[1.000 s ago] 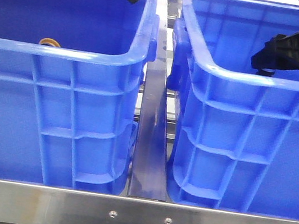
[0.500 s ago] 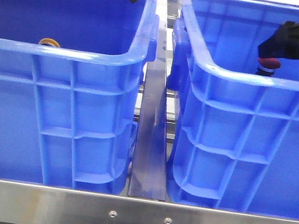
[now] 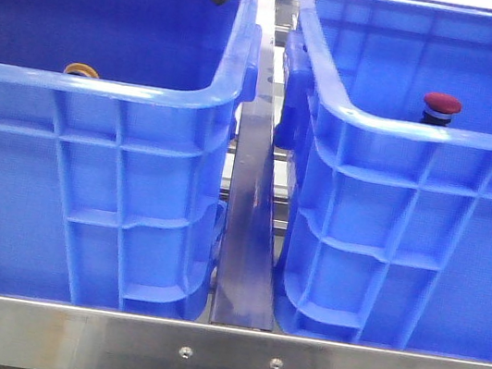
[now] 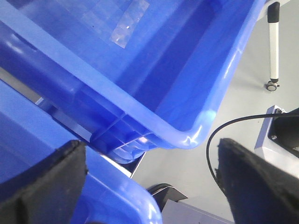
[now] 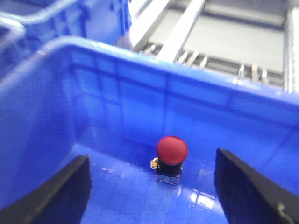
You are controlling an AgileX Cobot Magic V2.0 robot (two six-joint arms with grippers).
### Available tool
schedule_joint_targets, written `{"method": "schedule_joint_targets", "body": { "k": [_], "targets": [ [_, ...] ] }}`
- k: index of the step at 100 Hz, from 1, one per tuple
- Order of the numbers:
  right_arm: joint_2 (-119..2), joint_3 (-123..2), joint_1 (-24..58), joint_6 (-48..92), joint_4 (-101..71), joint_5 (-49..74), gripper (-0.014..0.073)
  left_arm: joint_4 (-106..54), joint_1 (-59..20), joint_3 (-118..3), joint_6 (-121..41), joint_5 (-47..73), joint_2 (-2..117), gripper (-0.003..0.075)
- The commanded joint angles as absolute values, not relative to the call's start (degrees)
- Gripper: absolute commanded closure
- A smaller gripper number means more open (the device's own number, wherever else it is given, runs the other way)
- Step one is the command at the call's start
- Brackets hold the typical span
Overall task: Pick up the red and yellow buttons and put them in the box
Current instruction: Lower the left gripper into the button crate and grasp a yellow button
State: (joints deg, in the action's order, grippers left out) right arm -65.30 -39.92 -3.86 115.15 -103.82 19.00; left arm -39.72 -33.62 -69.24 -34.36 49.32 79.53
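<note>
The dark red domed push button (image 3: 442, 107) stands upright inside the ribbed blue plastic crate (image 3: 409, 220) at the table's right edge, released; the right gripper (image 5: 152, 186) and left gripper (image 4: 152, 177) gape empty. The yellow-orange button (image 3: 82, 71), barely visible in the left crate (image 3: 89, 169), apparently remains.

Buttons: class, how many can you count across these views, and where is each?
2. The red button stands upright on the right crate's floor. A yellow one peeks over the left crate's rim. Others may be hidden.
</note>
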Motion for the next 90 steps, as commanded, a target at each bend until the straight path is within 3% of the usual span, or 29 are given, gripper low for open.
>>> {"method": "schedule_joint_targets", "body": {
  "k": [1,28,58,90],
  "targets": [
    [-58.6,-38.5,-4.0,115.3,-107.2,20.3,0.0027,-40.3,-34.1,-71.5,-32.2,47.4,77.6,0.0174],
    [-46.5,-31.1,-4.0,115.3,-107.3,19.6,0.0027,-23.7,-34.1,-73.7,-14.8,47.2,77.6,0.0174],
    [-44.1,-28.5,-4.0,115.3,-107.3,19.6,0.0027,-1.7,-34.0,-73.7,4.4,47.7,77.6,0.0176],
    [-44.1,-28.5,-4.0,115.3,-107.3,19.6,0.0027,-4.9,-22.0,-73.7,8.0,50.2,78.4,0.0176]
  ]
}}
